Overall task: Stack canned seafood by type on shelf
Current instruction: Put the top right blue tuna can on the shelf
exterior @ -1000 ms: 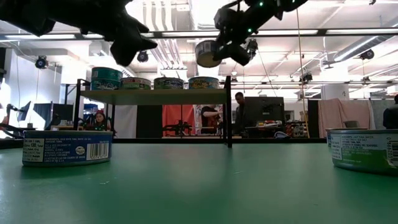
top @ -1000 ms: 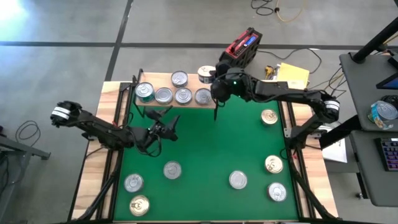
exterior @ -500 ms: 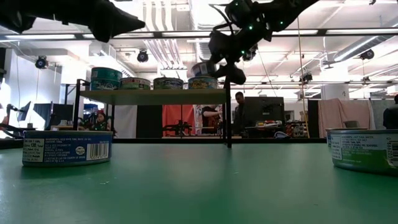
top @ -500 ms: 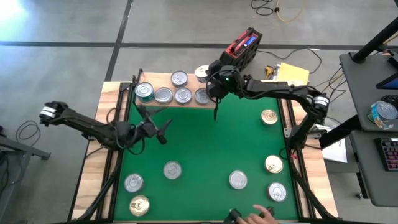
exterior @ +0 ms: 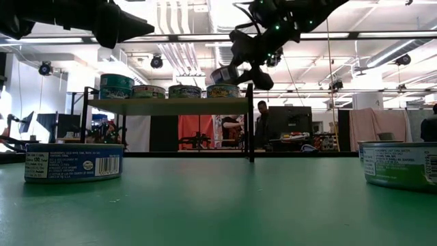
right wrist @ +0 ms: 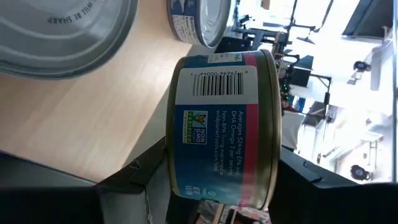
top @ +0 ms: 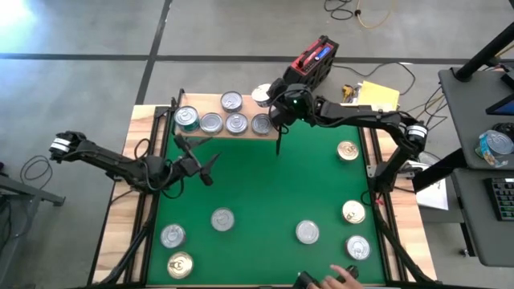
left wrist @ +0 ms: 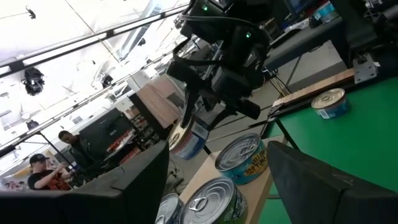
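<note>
The right pincer (top: 265, 98), clamped on a blue-labelled tin (right wrist: 224, 127), hovers at the shelf (top: 245, 132)'s one-o'clock corner with bare board just beneath it, while the left pincer (top: 197, 160), spread wide and empty, waits at the shelf's seven o'clock.

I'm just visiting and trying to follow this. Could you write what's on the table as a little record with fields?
Shelf: wooden board on black legs at the mat's far edge, six tins on it
Right tool: above the shelf's right end, shut on a blue-labelled tin
Left tool: open, holding nothing, over the green mat
Loose tins: seven on the mat, e.g. a gold-topped one
Person's hand: at the near edge
</note>
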`<action>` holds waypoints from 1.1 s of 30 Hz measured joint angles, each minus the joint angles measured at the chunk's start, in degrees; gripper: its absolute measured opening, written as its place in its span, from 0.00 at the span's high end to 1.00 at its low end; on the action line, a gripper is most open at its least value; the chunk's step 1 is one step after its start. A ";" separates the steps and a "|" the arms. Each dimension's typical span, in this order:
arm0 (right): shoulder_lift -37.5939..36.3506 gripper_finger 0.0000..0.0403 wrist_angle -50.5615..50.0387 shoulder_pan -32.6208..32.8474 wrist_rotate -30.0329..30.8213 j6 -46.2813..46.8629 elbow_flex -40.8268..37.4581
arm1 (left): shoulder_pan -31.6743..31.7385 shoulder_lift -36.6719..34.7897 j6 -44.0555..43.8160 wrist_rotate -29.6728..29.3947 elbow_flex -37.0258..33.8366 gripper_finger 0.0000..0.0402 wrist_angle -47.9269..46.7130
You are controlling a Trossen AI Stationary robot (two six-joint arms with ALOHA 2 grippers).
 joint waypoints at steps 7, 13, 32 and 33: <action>-0.02 0.54 -3.83 -0.29 5.70 -3.64 0.00 | 0.00 0.02 0.01 -0.13 -0.02 0.36 -0.40; -0.10 0.54 -9.51 -0.94 7.50 -0.37 -0.02 | 0.00 0.02 0.02 -0.15 -0.02 0.36 -0.39; -0.24 0.54 -10.00 -0.85 6.81 -4.96 -0.02 | 0.00 0.02 0.72 -0.04 -0.02 0.36 -0.31; -0.24 0.53 -10.00 -0.85 6.53 -5.78 -0.02 | 0.00 0.02 0.72 -0.02 -0.02 0.36 -0.29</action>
